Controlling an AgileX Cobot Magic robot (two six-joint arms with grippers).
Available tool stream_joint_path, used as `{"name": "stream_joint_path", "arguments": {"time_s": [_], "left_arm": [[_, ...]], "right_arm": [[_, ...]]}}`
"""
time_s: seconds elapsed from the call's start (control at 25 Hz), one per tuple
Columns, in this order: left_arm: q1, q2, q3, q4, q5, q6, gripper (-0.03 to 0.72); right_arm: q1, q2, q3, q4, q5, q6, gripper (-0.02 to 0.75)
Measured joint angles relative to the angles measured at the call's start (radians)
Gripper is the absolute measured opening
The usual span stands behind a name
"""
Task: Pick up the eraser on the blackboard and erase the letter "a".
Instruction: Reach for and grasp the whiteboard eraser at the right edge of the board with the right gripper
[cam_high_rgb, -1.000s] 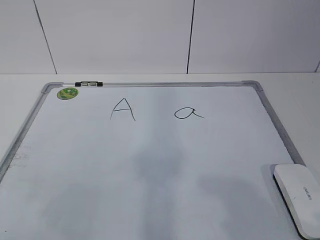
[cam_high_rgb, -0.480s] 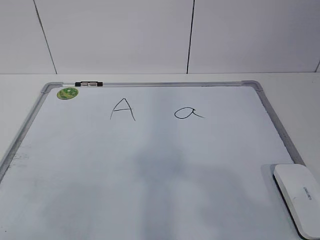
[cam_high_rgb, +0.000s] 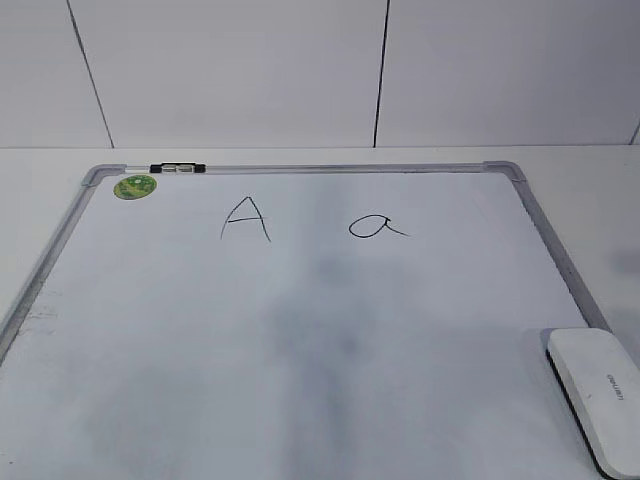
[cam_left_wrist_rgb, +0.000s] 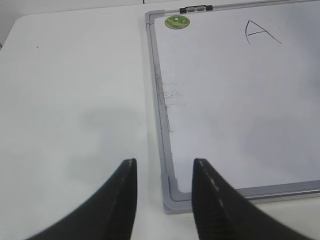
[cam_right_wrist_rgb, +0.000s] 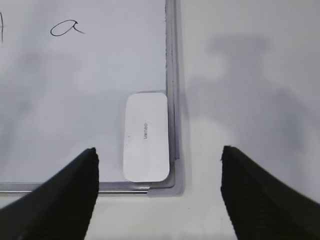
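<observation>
The blackboard (cam_high_rgb: 300, 350) is a white board with a grey frame lying flat on the table. The eraser (cam_high_rgb: 597, 395) is a white rounded block lying in the board's near right corner; it also shows in the right wrist view (cam_right_wrist_rgb: 146, 136). The letter "a" (cam_high_rgb: 375, 226) is written in thin black marker at the upper middle and shows in the right wrist view (cam_right_wrist_rgb: 66, 28). My right gripper (cam_right_wrist_rgb: 159, 157) is wide open above the board's corner, still well away from the eraser. My left gripper (cam_left_wrist_rgb: 165, 165) is open and empty over the board's near left corner (cam_left_wrist_rgb: 172, 192).
A capital "A" (cam_high_rgb: 245, 218) stands left of the "a". A green sticker (cam_high_rgb: 135, 186) and a small black-and-silver clip (cam_high_rgb: 177, 168) sit at the board's far left corner. White table (cam_left_wrist_rgb: 75, 100) surrounds the board; a white wall stands behind.
Nothing on the board has moved. The soft shadows on the board's surface have shifted slightly.
</observation>
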Motion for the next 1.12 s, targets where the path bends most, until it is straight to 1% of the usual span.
{"name": "stream_joint_path", "arguments": {"time_s": [0.28, 0.52, 0.76, 1.12], "left_arm": [[0.000, 0.000, 0.000, 0.000, 0.000, 0.000, 0.264], [0.000, 0.000, 0.000, 0.000, 0.000, 0.000, 0.249], [0.000, 0.000, 0.000, 0.000, 0.000, 0.000, 0.240], [0.000, 0.000, 0.000, 0.000, 0.000, 0.000, 0.235]], "right_arm": [[0.000, 0.161, -0.011, 0.083, -0.002, -0.004, 0.575], [0.000, 0.218, -0.011, 0.092, -0.006, 0.000, 0.575], [0.000, 0.289, -0.011, 0.101, 0.002, -0.042, 0.575], [0.000, 0.494, -0.011, 0.101, -0.004, -0.063, 0.575]]}}
